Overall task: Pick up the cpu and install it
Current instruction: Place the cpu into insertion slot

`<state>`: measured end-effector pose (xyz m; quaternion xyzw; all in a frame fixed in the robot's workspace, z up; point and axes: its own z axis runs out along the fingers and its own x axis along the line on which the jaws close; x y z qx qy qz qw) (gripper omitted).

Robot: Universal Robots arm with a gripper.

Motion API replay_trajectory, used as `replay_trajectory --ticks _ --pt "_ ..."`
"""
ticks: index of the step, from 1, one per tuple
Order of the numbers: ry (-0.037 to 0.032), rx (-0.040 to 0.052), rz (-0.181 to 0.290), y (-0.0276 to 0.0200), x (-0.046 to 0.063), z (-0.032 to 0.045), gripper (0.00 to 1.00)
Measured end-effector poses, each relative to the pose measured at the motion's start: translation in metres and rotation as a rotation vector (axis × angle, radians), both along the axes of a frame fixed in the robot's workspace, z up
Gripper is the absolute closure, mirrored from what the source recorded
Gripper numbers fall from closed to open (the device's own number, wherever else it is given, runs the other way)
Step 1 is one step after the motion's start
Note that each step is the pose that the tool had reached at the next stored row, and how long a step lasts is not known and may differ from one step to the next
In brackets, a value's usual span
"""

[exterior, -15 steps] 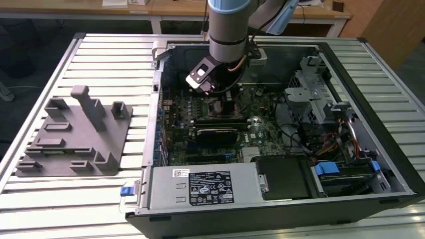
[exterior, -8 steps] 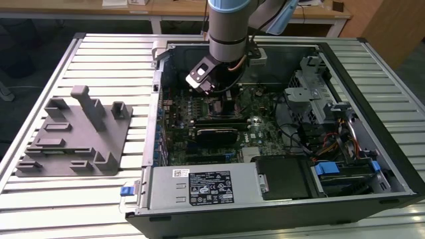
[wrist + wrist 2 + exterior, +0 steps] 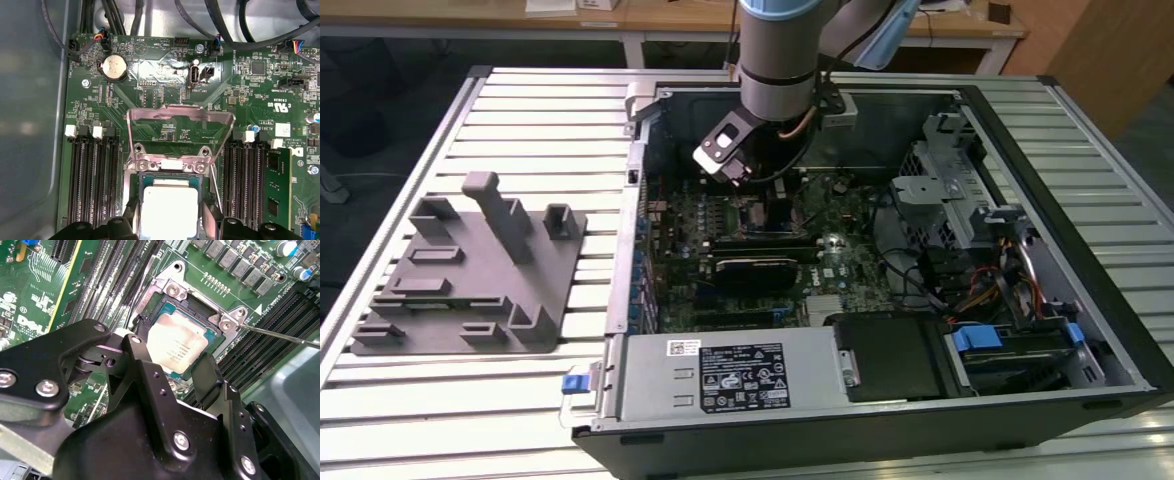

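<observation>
The cpu (image 3: 177,345) is a small, thin square with a pale silver-grey metal top and faint print across it. In both wrist views it lies flat inside the socket (image 3: 150,315) of the green motherboard (image 3: 165,75), its edges square to the socket's frame.

The hand (image 3: 169,351) hangs directly over it, with its black fingers (image 3: 142,367) spread to either side of the chip. A dark strip of socket shows between one fingertip and the chip's nearest edge. The other fingertip overlaps the opposite edge as seen from above, and whether it touches cannot be told.

The shiny load plate (image 3: 180,125) stands swung up on its hinge just beyond the chip's far edge, with two screws at its foot. The thin lever rod (image 3: 280,335) juts out to the side, clear of the fingers.

Rows of black memory slots (image 3: 92,185) run close along both flanks of the socket. A green memory stick (image 3: 275,190) is seated in the outermost one. The grey chassis wall (image 3: 30,125) lies well apart from the socket, past the slots.

In the exterior view the arm (image 3: 781,60) reaches down into the open computer case (image 3: 1067,110), which lies on a slatted metal desk (image 3: 520,120). A grey plastic tray (image 3: 467,270) sits on the desk outside the case, at the exterior view's left.
</observation>
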<state>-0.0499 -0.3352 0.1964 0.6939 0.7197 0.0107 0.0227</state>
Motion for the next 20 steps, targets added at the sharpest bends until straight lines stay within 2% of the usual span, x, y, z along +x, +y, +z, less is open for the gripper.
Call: replay_trajectory --ticks 12,20 --pt "0.0002 -0.0004 0.0 -0.0001 0.0 0.0005 0.39" --pt "0.0 -0.0001 0.0 0.0 0.0 0.009 0.39"
